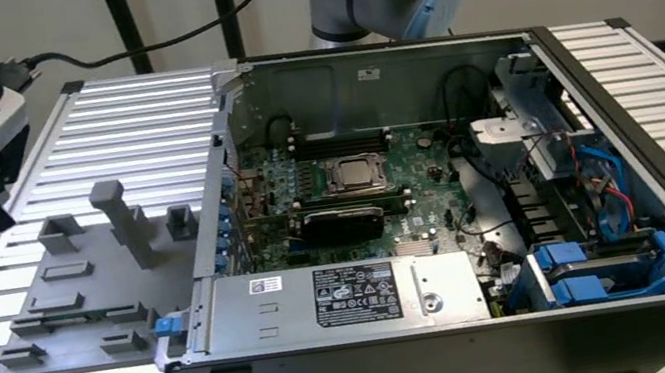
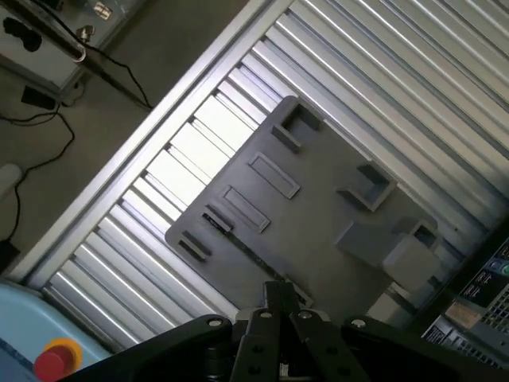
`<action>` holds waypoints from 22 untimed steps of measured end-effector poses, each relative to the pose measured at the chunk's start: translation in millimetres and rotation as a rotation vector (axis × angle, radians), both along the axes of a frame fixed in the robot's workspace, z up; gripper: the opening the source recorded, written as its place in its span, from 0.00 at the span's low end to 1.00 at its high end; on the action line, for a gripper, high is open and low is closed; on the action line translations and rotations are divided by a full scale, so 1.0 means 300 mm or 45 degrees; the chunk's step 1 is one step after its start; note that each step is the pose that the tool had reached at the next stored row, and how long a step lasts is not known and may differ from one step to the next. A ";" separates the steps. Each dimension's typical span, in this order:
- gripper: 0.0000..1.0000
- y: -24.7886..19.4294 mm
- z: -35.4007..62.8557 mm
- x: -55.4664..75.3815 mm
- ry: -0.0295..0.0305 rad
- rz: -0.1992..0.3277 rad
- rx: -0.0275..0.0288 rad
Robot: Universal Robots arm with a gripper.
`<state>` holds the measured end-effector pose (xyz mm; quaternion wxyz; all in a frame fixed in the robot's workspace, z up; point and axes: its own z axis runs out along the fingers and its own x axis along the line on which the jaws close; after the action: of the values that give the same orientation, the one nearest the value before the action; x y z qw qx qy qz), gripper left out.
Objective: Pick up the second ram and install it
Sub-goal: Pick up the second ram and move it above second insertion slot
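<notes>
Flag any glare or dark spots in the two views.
Wrist view: hard glare on the ribbed table slats beside the grey fixture plate, washing them to white; the plate itself is evenly lit. Exterior view: soft light, bright glare on the table slats at the left, motherboard readable, inside of the computer case darker toward the exterior view's right.

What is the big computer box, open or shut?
Open. The computer box has no cover on top, so the green board and the silver power box inside show.
</notes>
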<state>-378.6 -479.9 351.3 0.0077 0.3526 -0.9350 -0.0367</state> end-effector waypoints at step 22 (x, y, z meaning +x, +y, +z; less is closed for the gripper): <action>0.11 0.000 -0.049 0.000 -0.0397 0.484 0.0194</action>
<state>-378.6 -479.9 336.5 -0.0027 0.5236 -0.8512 -0.0362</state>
